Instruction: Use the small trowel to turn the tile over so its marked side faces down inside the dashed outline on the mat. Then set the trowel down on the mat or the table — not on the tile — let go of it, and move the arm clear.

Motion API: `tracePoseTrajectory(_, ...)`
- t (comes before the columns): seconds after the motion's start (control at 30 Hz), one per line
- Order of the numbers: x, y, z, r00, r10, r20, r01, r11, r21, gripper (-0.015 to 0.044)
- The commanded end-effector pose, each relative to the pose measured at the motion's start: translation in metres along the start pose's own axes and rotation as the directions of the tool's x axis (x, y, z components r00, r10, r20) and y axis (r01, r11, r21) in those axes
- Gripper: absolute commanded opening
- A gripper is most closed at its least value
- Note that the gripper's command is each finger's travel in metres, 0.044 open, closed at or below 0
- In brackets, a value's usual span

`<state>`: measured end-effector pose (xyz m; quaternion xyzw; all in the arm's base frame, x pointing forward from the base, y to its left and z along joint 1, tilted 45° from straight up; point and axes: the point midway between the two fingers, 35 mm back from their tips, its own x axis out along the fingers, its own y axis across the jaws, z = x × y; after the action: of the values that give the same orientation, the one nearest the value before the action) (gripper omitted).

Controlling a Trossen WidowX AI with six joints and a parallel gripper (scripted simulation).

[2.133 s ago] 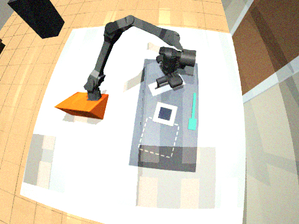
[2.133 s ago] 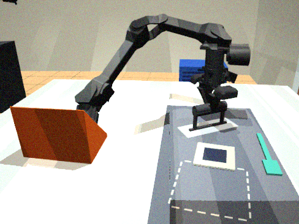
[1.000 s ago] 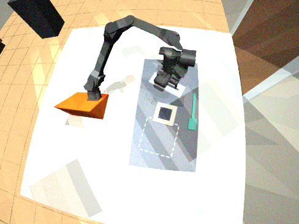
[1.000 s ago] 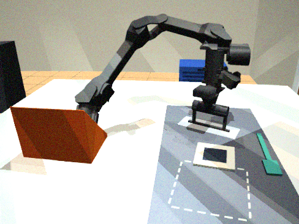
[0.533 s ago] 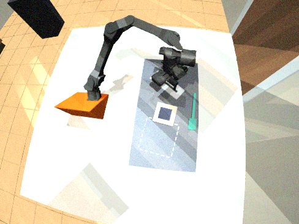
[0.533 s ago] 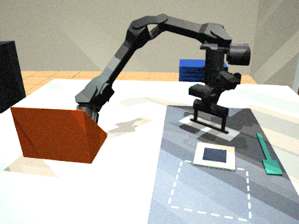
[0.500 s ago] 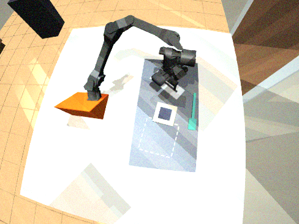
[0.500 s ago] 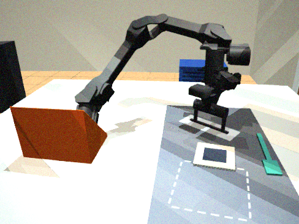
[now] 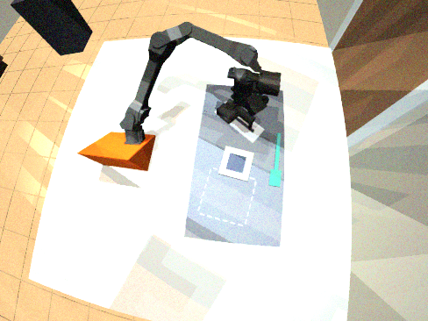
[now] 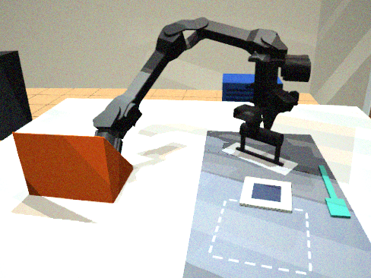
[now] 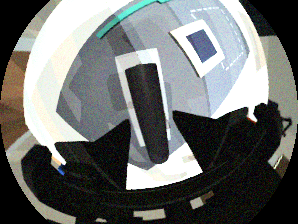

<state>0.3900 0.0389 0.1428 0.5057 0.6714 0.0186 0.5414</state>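
Note:
The tile [image 9: 237,162] [image 10: 266,192] [image 11: 202,45] lies flat with its dark blue marked side up, mostly outside the dashed outline [image 9: 244,224] and overlapping its arm-side edge. The small teal trowel [image 9: 274,177] [image 10: 337,207] [image 11: 120,24] lies along the mat's right side. My gripper [image 9: 246,115] [image 10: 263,128] [image 11: 150,117] holds the black handle of a larger white-bladed float [image 9: 257,133] [image 10: 290,167]. The float's blade is at or just above the mat; exact contact is unclear.
The grey-blue mat [image 9: 210,228] [image 10: 205,235] lies on the white table [image 9: 110,228]. The float is beyond the tile, at the mat's far end. An orange block [image 9: 116,146] [image 10: 65,167] stands beside the arm's base. A blue box [image 10: 236,85] shows behind the table.

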Motion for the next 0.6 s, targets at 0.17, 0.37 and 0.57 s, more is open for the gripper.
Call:
tracePoseTrajectory(0.17,0.002,-0.001,-0.001,1.0,0.0,-0.007,0.0,1.0,0.01,0.027)
tracePoseTrajectory(0.37,-0.027,0.0,0.0,1.0,-0.002,-0.006,0.002,1.0,0.024,0.027)
tracePoseTrajectory(0.57,-0.043,-0.001,-0.001,1.0,-0.002,-0.007,0.003,0.999,0.032,0.027)
